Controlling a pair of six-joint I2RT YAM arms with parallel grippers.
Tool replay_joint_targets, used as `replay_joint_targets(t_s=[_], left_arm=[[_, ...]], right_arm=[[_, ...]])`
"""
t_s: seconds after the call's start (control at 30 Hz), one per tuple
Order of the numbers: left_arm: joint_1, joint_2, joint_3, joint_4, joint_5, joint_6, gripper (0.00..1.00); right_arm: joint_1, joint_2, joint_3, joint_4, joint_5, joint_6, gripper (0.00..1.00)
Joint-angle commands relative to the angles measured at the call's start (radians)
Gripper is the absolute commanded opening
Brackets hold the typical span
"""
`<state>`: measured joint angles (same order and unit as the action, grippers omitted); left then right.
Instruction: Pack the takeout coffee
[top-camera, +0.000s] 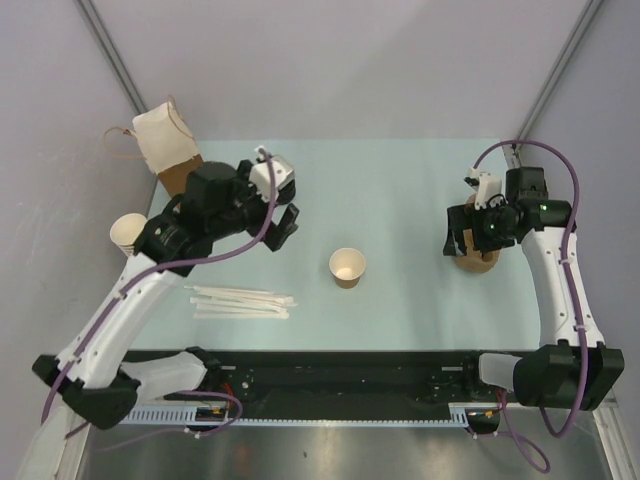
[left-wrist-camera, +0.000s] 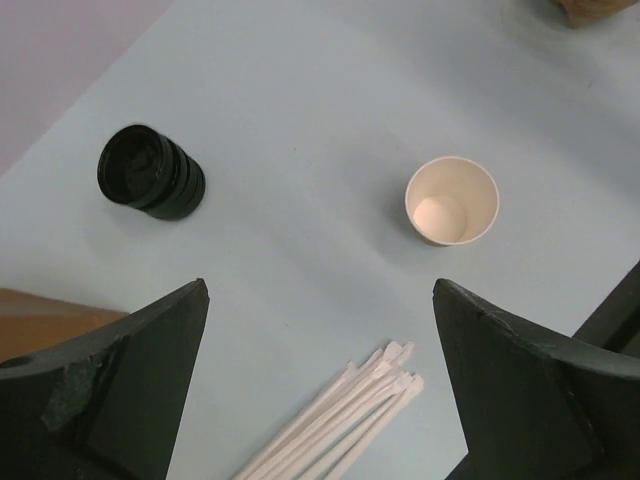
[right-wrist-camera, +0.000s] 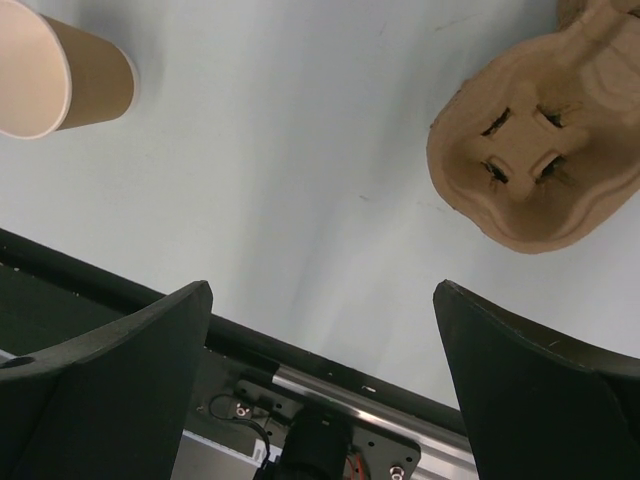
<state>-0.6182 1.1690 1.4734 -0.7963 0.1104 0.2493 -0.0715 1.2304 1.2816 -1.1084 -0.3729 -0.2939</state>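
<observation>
A small kraft-brown paper cup (top-camera: 347, 267) stands open at the table's middle, with no black top on it; it also shows in the left wrist view (left-wrist-camera: 452, 200) and the right wrist view (right-wrist-camera: 60, 70). No lidded cup is in view. My left gripper (top-camera: 283, 222) is open and empty, above the table to the left of the cup (left-wrist-camera: 320, 290). My right gripper (top-camera: 462, 240) is open and empty, over the pulp cup carrier (top-camera: 478, 261) at the right (right-wrist-camera: 322, 290).
A stack of black lids (left-wrist-camera: 150, 172) sits left of the cup. Wrapped straws (top-camera: 240, 300) lie at the front left. A paper bag (top-camera: 165, 140) and cream cups (top-camera: 128, 233) stand at the far left. The carrier (right-wrist-camera: 535, 150) lies right side up.
</observation>
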Motion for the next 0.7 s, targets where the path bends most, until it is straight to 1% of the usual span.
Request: replay_joint_targets(t_s=[0.0, 0.07, 0.1, 0.13, 0.2, 0.23, 0.27, 0.3, 0.33, 0.37, 0.43, 0.47, 0.5, 0.53, 0.57, 0.67], left_arm=[[0.064, -0.097, -0.192, 0.141, 0.074, -0.110, 1.00], [0.074, -0.071, -0.202, 0.128, 0.048, -0.119, 1.00], [0.081, -0.027, -0.191, 0.118, 0.045, -0.120, 1.00], [0.113, -0.006, -0.177, 0.111, 0.048, -0.122, 0.99], [0.159, 0.039, -0.116, 0.115, 0.099, -0.124, 0.99], [0.193, 0.096, -0.086, 0.097, 0.116, -0.117, 1.00], [0.202, 0.139, -0.002, 0.077, 0.129, -0.099, 0.99], [0.210, 0.182, 0.049, 0.045, 0.129, -0.087, 1.00], [0.225, 0.275, 0.103, -0.008, 0.126, -0.070, 0.98], [0.236, 0.315, 0.195, -0.030, 0.143, -0.064, 0.97], [0.276, 0.391, 0.269, -0.060, 0.198, -0.048, 0.90], [0.284, 0.450, 0.331, -0.076, 0.212, -0.047, 0.84], [0.291, 0.484, 0.358, -0.081, 0.222, -0.045, 0.79], [0.294, 0.512, 0.384, -0.084, 0.216, -0.044, 0.75], [0.296, 0.567, 0.430, -0.090, 0.213, -0.038, 0.68], [0.304, 0.633, 0.497, -0.080, 0.183, -0.033, 0.59]], right_arm=[[-0.005, -0.006, 0.048, -0.015, 0.032, -0.010, 1.00], [0.002, 0.012, 0.050, -0.015, 0.023, 0.004, 1.00], [0.007, 0.020, 0.051, -0.011, 0.020, 0.012, 1.00], [0.021, 0.024, 0.051, -0.007, 0.019, 0.019, 1.00], [0.039, 0.037, 0.051, -0.001, 0.019, 0.041, 1.00], [0.059, 0.040, 0.051, 0.010, 0.025, 0.048, 1.00], [0.068, 0.044, 0.051, 0.016, 0.028, 0.064, 1.00], [0.068, 0.047, 0.051, 0.028, 0.028, 0.070, 1.00], [0.068, 0.050, 0.051, 0.030, 0.025, 0.073, 1.00], [0.068, 0.055, 0.051, 0.033, 0.025, 0.075, 1.00], [0.068, 0.063, 0.051, 0.035, 0.035, 0.073, 1.00], [0.068, 0.064, 0.051, 0.033, 0.035, 0.072, 1.00], [0.068, 0.067, 0.051, 0.033, 0.032, 0.070, 1.00], [0.068, 0.069, 0.051, 0.033, 0.026, 0.071, 1.00], [0.067, 0.072, 0.051, 0.035, 0.023, 0.070, 1.00], [0.068, 0.081, 0.051, 0.036, 0.015, 0.070, 1.00]])
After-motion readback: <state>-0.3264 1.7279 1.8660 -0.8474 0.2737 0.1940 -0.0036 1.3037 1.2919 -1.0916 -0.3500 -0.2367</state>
